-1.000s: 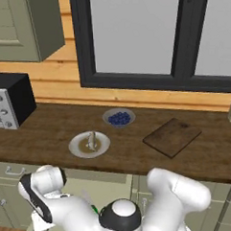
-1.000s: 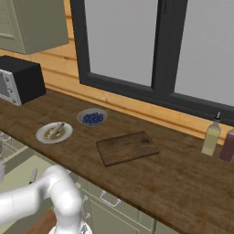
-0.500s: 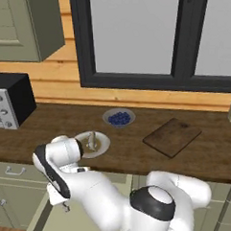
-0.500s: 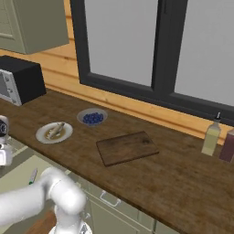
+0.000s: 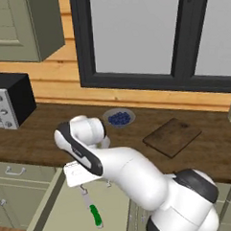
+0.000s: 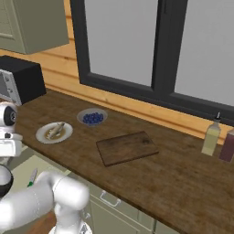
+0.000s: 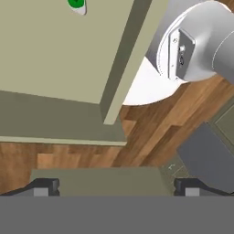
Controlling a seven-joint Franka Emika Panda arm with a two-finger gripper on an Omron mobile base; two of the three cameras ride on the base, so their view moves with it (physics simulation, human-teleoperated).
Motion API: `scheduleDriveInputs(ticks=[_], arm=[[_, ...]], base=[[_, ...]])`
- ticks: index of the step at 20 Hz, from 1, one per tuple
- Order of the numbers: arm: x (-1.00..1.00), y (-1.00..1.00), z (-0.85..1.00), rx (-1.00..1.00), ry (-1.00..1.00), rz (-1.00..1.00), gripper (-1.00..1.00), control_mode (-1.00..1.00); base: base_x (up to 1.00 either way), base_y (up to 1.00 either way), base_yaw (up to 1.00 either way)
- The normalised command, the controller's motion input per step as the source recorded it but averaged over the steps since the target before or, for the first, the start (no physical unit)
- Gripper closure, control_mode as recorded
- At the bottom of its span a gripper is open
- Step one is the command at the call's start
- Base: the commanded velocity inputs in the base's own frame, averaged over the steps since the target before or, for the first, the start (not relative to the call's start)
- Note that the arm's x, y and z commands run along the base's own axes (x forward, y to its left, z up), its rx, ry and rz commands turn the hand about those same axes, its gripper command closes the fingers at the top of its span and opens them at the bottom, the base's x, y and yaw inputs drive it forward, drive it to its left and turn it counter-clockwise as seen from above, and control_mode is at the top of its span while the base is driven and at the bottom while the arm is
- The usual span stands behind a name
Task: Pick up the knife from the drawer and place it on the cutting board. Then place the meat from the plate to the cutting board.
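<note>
The drawer (image 5: pixel 55 214) stands pulled out below the counter, its pale beige inside showing. In it lies the knife (image 5: pixel 96 215), green handle toward me, blade pointing to the hand. My gripper (image 5: pixel 94 185) hangs open just above the blade end, and nothing is between its fingers. In the hand view the fingertips (image 7: pixel 44 186) stand wide apart, with the knife's green end (image 7: pixel 77 3) at the top edge. The plate (image 6: pixel 54 132) carries the meat (image 6: pixel 55 130) on the counter's left. The dark cutting board (image 6: pixel 127 147) lies bare to its right.
A grey bowl of blue berries (image 6: pixel 92 117) sits behind the plate. A black microwave (image 5: pixel 8 101) stands at the counter's left end. Two bottles (image 6: pixel 211 137) are at the far right. My own arm (image 5: pixel 120 165) arches over the drawer's right side.
The arm has swung up from low at the left and now arches beside the counter, bringing the hand over the open drawer. The jaws have stayed open.
</note>
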Motion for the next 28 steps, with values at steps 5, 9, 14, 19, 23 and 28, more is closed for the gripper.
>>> scheduleDriveInputs(ticks=[5,9,14,19,23,28], arm=[[0.56,-0.09,-0.05,0.00,-0.14,0.07,-1.00,-1.00],[0.53,0.00,-0.40,0.00,-0.11,0.17,-1.00,-1.00],[0.12,0.00,-0.82,0.00,-0.50,0.09,-1.00,-1.00],[0.01,0.07,-0.64,0.00,-0.33,0.06,-1.00,-1.00],[0.20,0.20,-0.31,0.00,-0.10,0.05,-1.00,-1.00],[0.31,0.31,-0.52,0.00,-0.05,0.03,-1.00,-1.00]], base=[[0.00,0.00,0.00],[0.00,0.00,0.00],[0.00,0.00,0.00],[0.00,0.00,0.00],[0.00,0.00,0.00],[0.00,0.00,0.00]])
